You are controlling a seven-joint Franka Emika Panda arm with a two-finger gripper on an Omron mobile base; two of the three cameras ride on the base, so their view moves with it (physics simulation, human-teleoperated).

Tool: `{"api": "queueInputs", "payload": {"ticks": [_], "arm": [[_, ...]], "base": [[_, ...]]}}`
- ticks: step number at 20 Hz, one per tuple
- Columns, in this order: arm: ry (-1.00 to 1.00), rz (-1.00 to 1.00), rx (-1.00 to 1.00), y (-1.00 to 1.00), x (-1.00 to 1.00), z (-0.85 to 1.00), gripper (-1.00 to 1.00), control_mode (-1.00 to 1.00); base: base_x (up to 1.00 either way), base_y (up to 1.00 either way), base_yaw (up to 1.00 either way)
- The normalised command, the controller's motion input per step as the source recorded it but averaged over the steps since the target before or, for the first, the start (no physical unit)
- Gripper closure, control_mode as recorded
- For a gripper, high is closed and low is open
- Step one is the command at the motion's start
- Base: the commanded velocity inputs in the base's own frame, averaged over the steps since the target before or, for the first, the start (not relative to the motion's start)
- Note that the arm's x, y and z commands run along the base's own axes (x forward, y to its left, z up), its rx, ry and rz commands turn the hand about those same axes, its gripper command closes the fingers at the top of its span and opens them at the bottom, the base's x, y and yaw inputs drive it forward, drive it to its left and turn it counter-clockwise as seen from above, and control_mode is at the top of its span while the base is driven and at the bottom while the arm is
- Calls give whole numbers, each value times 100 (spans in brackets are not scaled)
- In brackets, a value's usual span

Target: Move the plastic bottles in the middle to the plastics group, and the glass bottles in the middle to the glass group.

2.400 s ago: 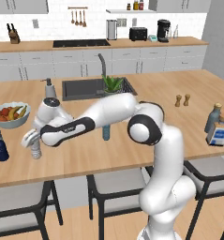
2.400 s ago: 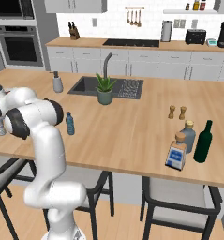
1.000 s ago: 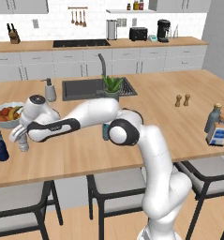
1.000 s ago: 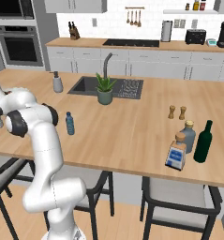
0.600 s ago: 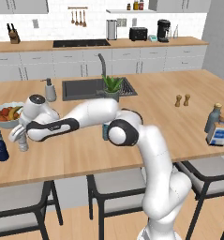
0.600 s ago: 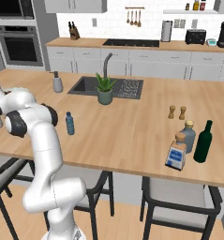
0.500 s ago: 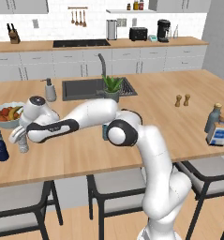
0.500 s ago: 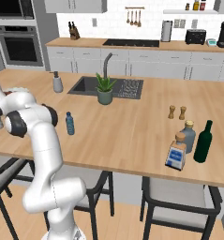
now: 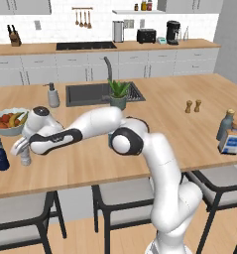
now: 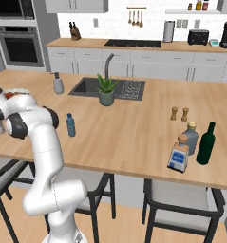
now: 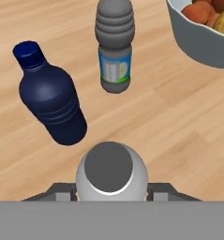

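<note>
While the gripper [image 11: 111, 190] clasps the greyish bottle [image 11: 111, 174] at bottom centre, navy bottle [image 11: 50, 102], labelled bottle [image 11: 115, 47] and fruit bowl [image 11: 197, 40] above.

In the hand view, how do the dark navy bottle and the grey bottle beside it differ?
The navy bottle is opaque dark blue; the grey bottle is pale grey. The navy bottle is plain and stouter; the grey bottle is slimmer and wears a blue-and-white label. The navy bottle lies farther from the fruit bowl than the grey bottle. Both are ribbed, capped and stand upright on the wooden counter.
</note>
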Motion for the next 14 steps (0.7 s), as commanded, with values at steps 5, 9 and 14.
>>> {"api": "queueInputs", "payload": {"ticks": [5,9,14], "arm": [[4,-3,0,3,37,0,100,-100],[0,-3,0,18,13,1,100,-100],[-3,0,0,17,0,0,100,-100]], "base": [[0,0,0],[0,0,0],[0,0,0]]}}
